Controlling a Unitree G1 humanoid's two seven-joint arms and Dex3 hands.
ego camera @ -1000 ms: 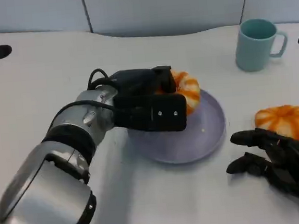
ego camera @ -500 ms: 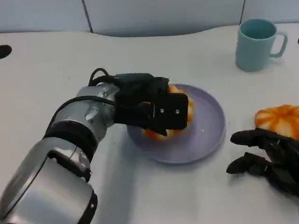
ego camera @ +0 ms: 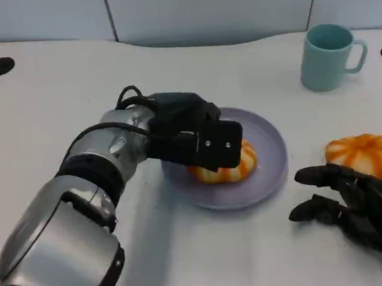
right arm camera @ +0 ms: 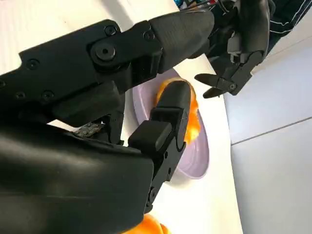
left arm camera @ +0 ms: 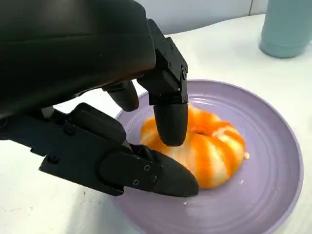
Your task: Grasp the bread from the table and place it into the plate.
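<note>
Head view shows the round orange-and-white striped bread roll [ego camera: 228, 170] lying on the flat lavender plate [ego camera: 269, 151], toward the plate's near-left part, with the robot's black left hand [ego camera: 193, 135] over it and hiding most of its top.

What could go wrong from here, as I judge it, is the release. If the left hand lifts off before its fingers [left arm camera: 170, 122] have spread enough, the bread roll could cling to a fingertip and be dragged toward the plate's rim or tipped off it onto the white worktop [ego camera: 53, 101]. A sideways pull of the hand could also nudge the light plate across the worktop.

Left wrist view gives the closer look: the bread roll [left arm camera: 207, 146] sits flat on the plate [left arm camera: 273, 161], one upper finger rests against its top near the middle, and the thumb lies low alongside its near flank. The fingers look loosely curved round the roll rather than squeezing it, but whether they are gripping or merely touching it I cannot tell from this angle.

Well apart on the right, the black right hand [ego camera: 357, 205] rests on the worktop with fingers loosely spread and nothing in them, just beside a second orange-striped roll [ego camera: 364, 156]. A pale teal mug [ego camera: 329, 56] stands beyond the plate.
</note>
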